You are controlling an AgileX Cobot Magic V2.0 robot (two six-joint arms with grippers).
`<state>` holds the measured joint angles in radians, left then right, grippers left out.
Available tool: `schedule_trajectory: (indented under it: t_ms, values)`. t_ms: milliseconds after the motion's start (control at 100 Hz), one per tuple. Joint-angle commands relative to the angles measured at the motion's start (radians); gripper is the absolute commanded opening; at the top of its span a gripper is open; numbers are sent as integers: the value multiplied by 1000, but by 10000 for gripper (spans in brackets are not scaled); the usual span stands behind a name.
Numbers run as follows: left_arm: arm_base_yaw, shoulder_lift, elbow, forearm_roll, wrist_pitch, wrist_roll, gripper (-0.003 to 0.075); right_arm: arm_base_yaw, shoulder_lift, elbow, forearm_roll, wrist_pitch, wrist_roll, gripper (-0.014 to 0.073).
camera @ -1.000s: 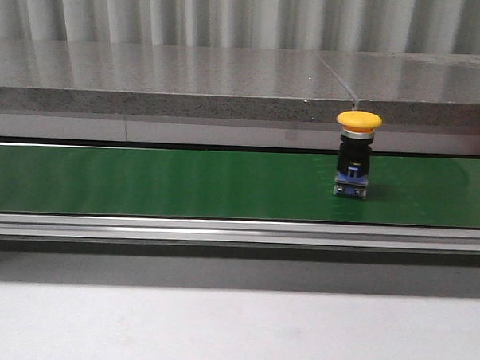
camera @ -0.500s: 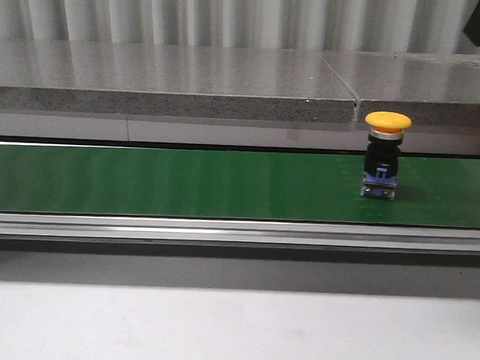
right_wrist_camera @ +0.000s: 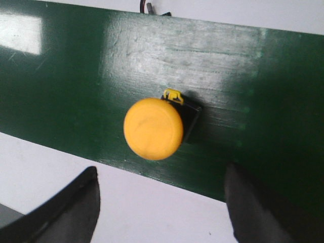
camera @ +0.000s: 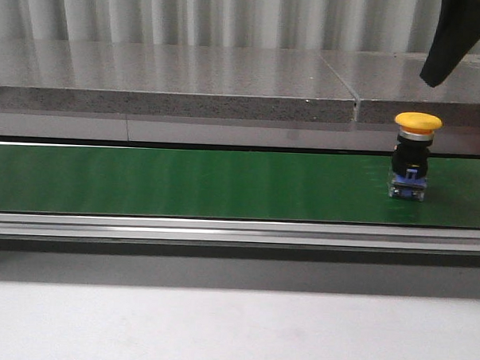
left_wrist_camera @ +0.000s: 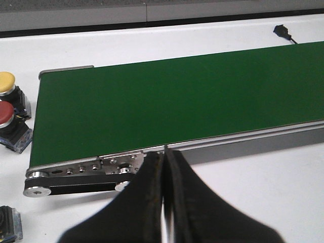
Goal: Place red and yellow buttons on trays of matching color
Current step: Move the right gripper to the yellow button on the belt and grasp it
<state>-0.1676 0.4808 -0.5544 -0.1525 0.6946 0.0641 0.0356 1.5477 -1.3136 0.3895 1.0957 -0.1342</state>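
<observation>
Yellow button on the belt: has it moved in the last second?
Yes. The yellow button has travelled rightward along the green belt, passing the seam in the grey ledge behind it.

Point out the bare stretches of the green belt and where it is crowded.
The conveyor belt lies bare from its left end up to the yellow button standing near the right, where the right gripper hangs open above it. Off the belt's end, a red button and another yellow one crowd the table.
</observation>
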Motion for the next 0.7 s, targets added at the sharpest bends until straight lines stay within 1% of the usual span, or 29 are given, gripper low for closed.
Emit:
schedule_trajectory:
  t_ms: [0, 180, 290, 520, 590, 690]
  values:
    - [-9, 5, -28, -14, -64, 1, -20, 3, -13, -49, 28, 11, 11, 520]
    - [-9, 5, -28, -14, -64, 1, -20, 3, 28, -56, 28, 16, 15, 520]
    - [-9, 5, -28, -14, -64, 1, -20, 3, 49, -57, 22, -11, 15, 520]
    - [-9, 5, -28, -14, -64, 1, -20, 3, 109, -58, -61, -86, 15, 517]
    - [-9, 5, -28, -14, -64, 1, -20, 3, 121, -58, -82, -92, 15, 478]
    - [-9, 5, -28, -14, -66, 1, -20, 3, 130, -58, -110, -94, 15, 350]
